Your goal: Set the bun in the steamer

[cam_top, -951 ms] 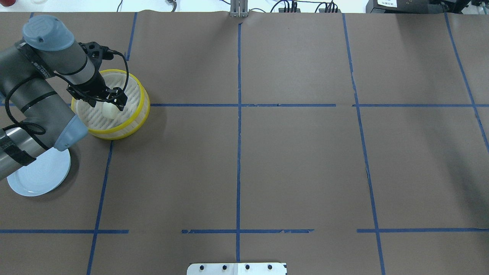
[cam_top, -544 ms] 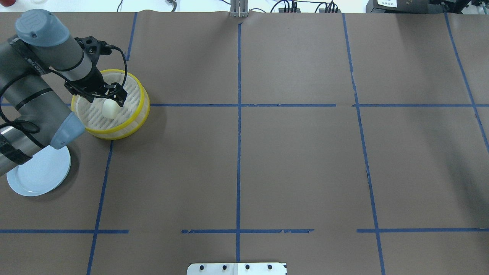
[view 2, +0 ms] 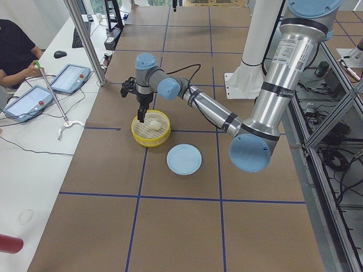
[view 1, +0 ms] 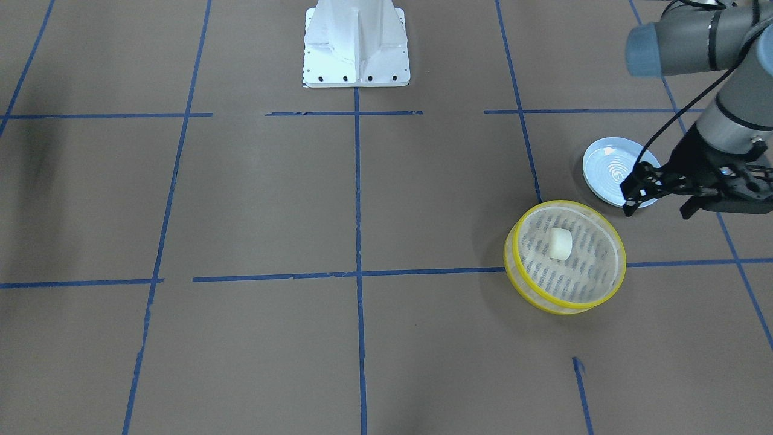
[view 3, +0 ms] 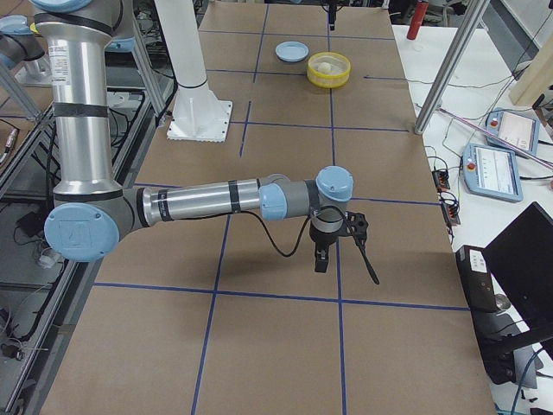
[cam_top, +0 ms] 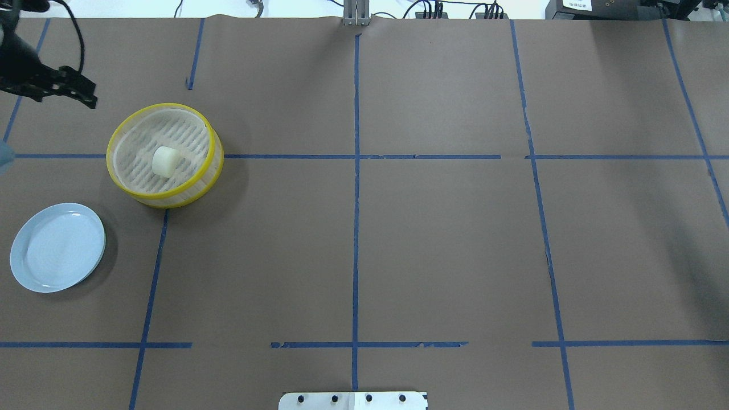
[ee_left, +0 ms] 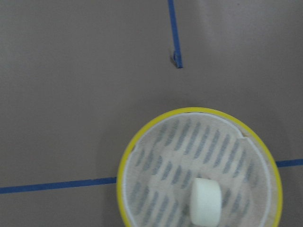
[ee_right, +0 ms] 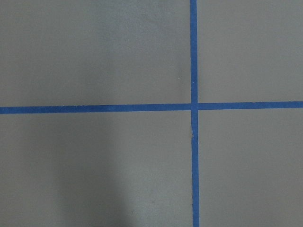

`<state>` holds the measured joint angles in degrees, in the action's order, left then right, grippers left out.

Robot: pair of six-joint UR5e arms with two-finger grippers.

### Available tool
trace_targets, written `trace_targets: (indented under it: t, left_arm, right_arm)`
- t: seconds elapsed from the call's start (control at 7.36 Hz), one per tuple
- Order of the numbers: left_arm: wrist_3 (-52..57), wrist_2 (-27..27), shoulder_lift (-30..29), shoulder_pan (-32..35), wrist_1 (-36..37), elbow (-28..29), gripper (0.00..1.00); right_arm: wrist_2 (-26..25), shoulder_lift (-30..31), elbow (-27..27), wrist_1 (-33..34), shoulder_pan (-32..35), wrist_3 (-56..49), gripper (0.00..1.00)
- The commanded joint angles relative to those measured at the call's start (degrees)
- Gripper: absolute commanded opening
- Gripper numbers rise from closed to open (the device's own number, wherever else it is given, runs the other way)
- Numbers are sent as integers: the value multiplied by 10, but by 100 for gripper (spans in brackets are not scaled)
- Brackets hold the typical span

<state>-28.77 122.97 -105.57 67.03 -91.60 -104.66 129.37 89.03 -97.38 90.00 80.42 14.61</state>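
The bun lies inside the steamer, near the middle of its slotted floor and not touching the wall. It looks small, light and smooth, and I think it is soft, so a hard squeeze could squash it. If it had to be picked up, the best hold is likely gentle, from above, on two opposite sides, with the rim kept out of the way. The left pincer hangs off to the side of the steamer, wide open, with nothing in it. The right pincer is far away over bare paper, and I cannot tell if it is open. The surface is flat brown paper with blue tape lines. A pale blue plate sits near the steamer, with nothing on it. Beside the surface a person sits at a white desk with tablets.
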Motion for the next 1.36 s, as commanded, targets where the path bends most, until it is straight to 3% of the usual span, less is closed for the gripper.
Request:
trace_targets:
  t: [0.0,0.27,0.41,0.54,0.82,1.09,1.22]
  left_arm:
    - [178,3,67,83,-2,3,100]
    - [270,40,140,150,-10,0,100]
    - [365,43,152,204,-3,7,100]
    - [382,43,157,241,1,33,100]
    - [384,45,158,257,2,122,100]
    - [381,108,189,261,-1,138,100]
    - [370,114,188,260,1,134,100]
  right_arm:
    - [0,0,0,0,0,1,100]
    - [0,0,0,0,0,1,100]
    - [0,0,0,0,0,0,100]
    - [0,0,0,0,0,0,100]
    - [0,0,0,0,0,0,100]
    - [0,0,0,0,0,0,100]
    - [0,0,0,0,0,0,100]
